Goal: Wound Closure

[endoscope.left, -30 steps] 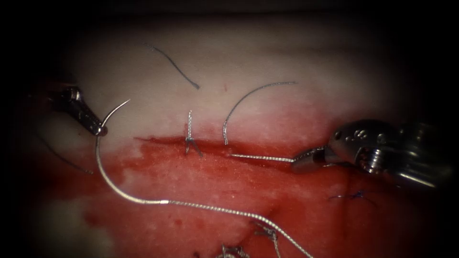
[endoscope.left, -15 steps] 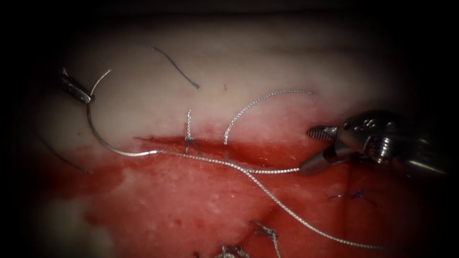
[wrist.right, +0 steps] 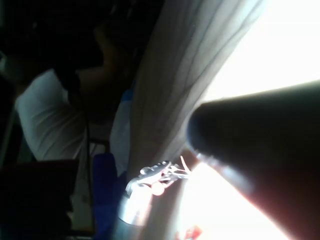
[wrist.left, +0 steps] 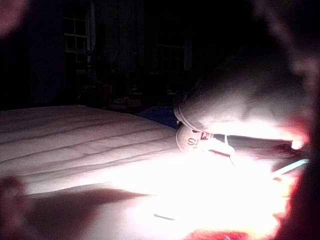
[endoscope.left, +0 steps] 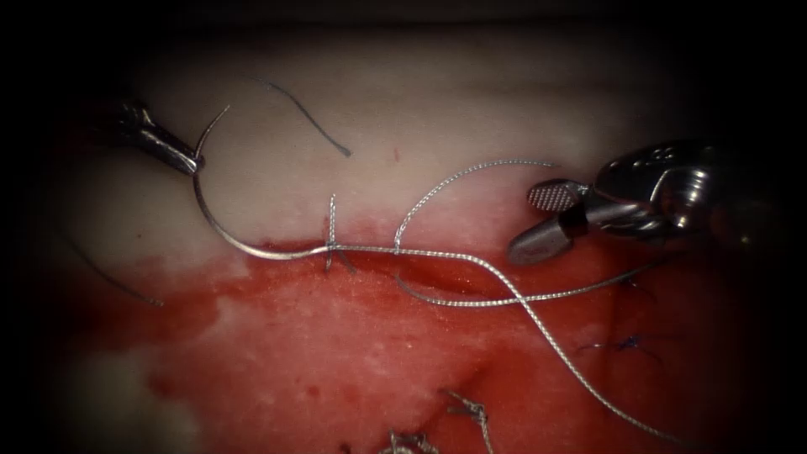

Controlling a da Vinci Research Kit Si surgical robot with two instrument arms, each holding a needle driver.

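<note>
In the endoscope view's upper left, the left tool (endoscope.left: 187, 161) is clamped on the thin curved steel needle (endoscope.left: 220, 231) near its pointed end; the needle lies free above the tissue (endoscope.left: 437, 109), left of the knotted stitch (endoscope.left: 333, 244). Braided thread (endoscope.left: 504, 286) trails lower right. At right, the right tool (endoscope.left: 538, 220) gapes, its ridged jaws holding nothing, over the wet red fluid (endoscope.left: 336, 353).

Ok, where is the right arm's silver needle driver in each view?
Endoscope: right arm's silver needle driver, by the dark red cut's right end, jaws open, empty.
Left wrist: likely the metal wrist beside the glare.
Right wrist: its dark shaft.
Shared landmark: left arm's tool, shut on the curved steel needle near its point, needle outside the tissue; likely the small tool in right wrist.
</note>
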